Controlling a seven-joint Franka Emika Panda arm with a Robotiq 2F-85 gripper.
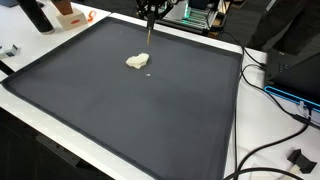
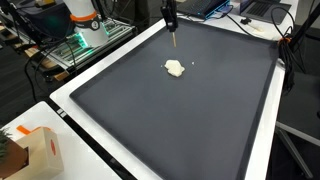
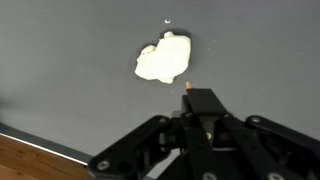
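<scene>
Tool [image 3: 200, 112] clamps a thin stick [image 1: 150, 40] by a pale blob [image 3: 163, 58] on the dark mat [image 1: 130, 120], cables [image 1: 262, 150] beside

The gripper [image 3: 198, 108] is cut off by the wrist view's lower edge and by the top edge of both exterior views, the thin stick [image 3: 187, 86] is hidden behind its fingers in the wrist view but for an orange tip, and the white speck [image 3: 167, 21] is too small to be identified.
</scene>
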